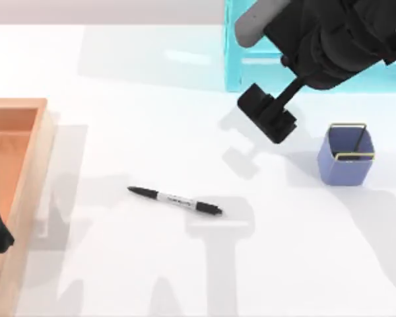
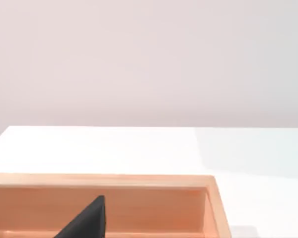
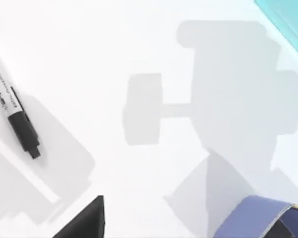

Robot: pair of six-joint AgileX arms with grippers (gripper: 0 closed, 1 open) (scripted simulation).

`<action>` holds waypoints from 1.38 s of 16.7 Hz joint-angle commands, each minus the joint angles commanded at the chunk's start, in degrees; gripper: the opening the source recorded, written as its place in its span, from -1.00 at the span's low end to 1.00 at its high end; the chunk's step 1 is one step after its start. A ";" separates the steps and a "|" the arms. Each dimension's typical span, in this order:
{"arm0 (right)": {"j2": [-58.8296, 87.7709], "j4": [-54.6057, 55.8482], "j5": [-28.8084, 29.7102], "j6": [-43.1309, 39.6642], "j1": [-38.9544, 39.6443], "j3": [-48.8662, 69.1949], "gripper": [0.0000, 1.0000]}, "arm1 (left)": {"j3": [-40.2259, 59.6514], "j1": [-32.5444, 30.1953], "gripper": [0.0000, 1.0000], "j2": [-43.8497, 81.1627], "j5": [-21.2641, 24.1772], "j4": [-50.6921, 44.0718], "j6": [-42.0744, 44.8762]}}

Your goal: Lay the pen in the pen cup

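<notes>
Lying flat, the black-capped, white-barrelled pen [image 1: 175, 200] is ungrasped; I cannot tell either gripper's jaw state.

1. We've got a plain white table [image 1: 119, 264] here, glossy enough to catch soft grey shadows across it.
2. An orange-brown wooden tray [image 1: 36, 158] sits at the left edge, with raised walls.
3. Far back on the right there's a turquoise shelf unit [image 1: 232, 59].
4. Behind the table, a blank pale wall [image 2: 149, 59], evenly lit, no windows we can see.
</notes>
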 joint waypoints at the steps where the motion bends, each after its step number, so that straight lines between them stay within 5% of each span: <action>1: 5.29 -2.85 0.38 -0.92 1.98 4.77 1.00 | 0.00 0.00 1.00 0.00 0.00 0.00 0.00; 11: 40.52 -21.70 2.93 -7.03 14.89 36.01 1.00 | 0.00 0.00 1.00 0.00 0.00 0.00 0.00; 18: 41.70 -22.01 2.96 -7.20 15.02 36.70 1.00 | 0.00 0.00 1.00 0.00 0.00 0.00 0.00; 23: 44.36 -12.66 2.99 -8.21 14.25 30.45 1.00 | 0.00 0.00 1.00 0.00 0.00 0.00 0.00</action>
